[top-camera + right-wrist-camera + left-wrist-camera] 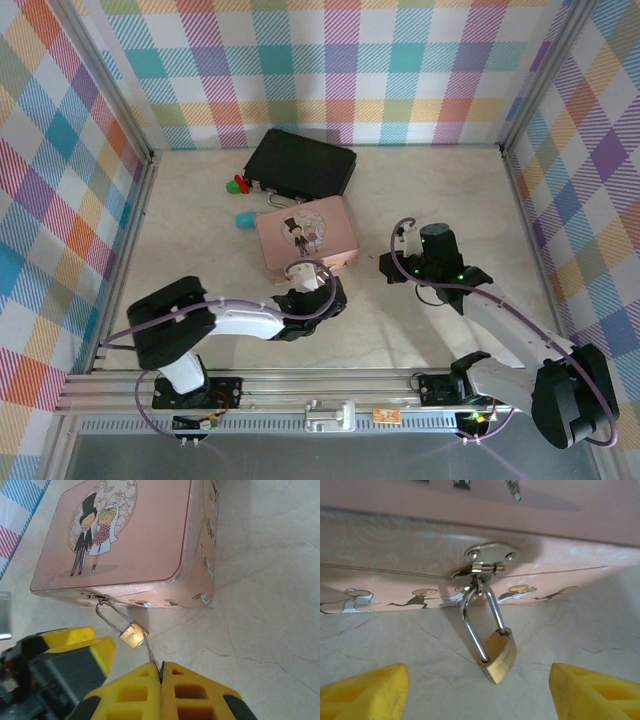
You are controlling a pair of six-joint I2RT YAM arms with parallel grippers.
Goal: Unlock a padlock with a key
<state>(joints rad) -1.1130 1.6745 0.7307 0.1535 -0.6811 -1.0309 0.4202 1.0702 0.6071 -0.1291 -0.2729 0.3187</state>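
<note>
padlock [133, 635] hangs just beyond the right gripper [161, 674], which is pinched on the slim dull key [151, 656]. the key's shaft aims up-left, its tip at the smooth brass body. left gripper [477, 680] gapes wide nearby. the silver shackle [470, 625] hooks the hasp [487, 557] of the pink tin [125, 545].

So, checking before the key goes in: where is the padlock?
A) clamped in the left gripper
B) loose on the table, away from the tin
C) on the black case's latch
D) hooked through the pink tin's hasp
D: the padlock has its shackle through the hasp on the pink tin.
</note>
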